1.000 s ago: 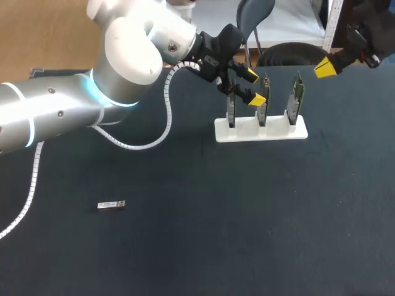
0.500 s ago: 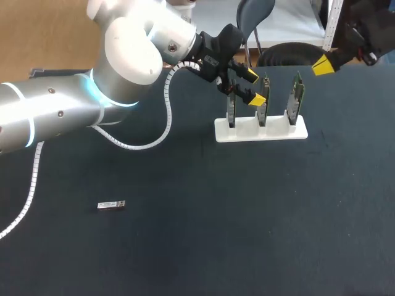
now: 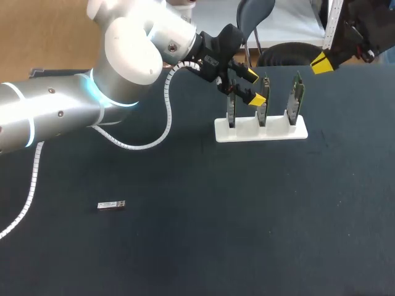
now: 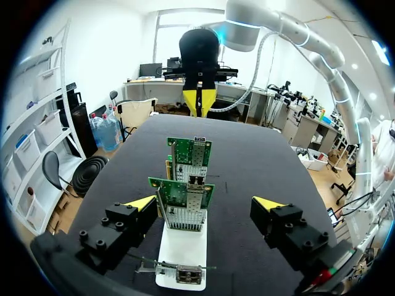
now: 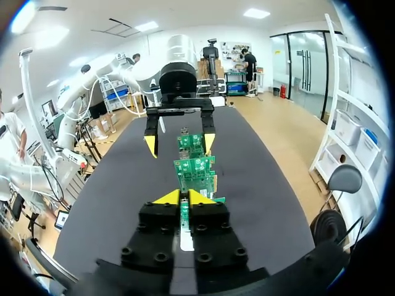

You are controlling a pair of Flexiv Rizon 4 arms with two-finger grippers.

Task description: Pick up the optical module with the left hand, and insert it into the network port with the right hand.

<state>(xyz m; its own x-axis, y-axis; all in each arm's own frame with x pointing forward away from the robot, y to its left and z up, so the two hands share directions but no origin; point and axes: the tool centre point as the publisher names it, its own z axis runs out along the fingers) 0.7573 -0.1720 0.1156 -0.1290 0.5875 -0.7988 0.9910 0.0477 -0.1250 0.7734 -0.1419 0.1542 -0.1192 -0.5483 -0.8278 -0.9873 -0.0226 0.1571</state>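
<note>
optical module (image 3: 111, 205) — lying flat, long axis crosswise

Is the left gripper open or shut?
Open: the left gripper has its yellow tips wide apart, flanking the upright green circuit cards without touching them.

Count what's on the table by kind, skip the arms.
Green circuit boards: 3
White holder: 1
Optical module: 1
Total: 5
</note>
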